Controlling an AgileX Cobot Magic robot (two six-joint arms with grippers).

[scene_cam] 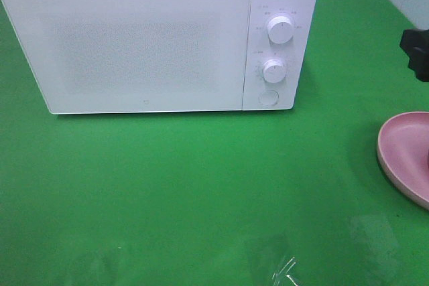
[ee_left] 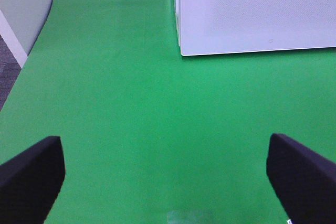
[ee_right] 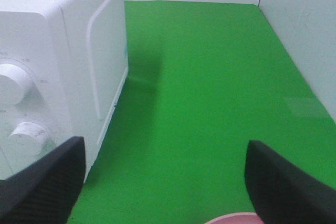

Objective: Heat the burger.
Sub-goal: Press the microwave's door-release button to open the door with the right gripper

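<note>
At ten o'clock on the green counter (scene_cam: pixel 201 185), the white box-shaped microwave oven (scene_cam: pixel 147 38) stands with its door shut, so heating cannot begin yet. A pink round plate (scene_cam: pixel 405 155) lies at three o'clock. The burger is nowhere in view. The left jaws and right jaws both gape wide, gripping nothing, probably ready to reach.

This looks like a staged test bench in a lab rather than a real kitchen. A white microwave (scene_cam: pixel 147 38) and a pink plate (scene_cam: pixel 405 152) sit on a table covered edge to edge in a plain green mat (scene_cam: pixel 201 185), boxed in by bare white panels (ee_right: pixel 304 40) (grey flooring (ee_left: pixel 8 69), seemingly carpet, shows past one edge). Patches of clear tape (scene_cam: pixel 281 266) stick to the mat.
</note>
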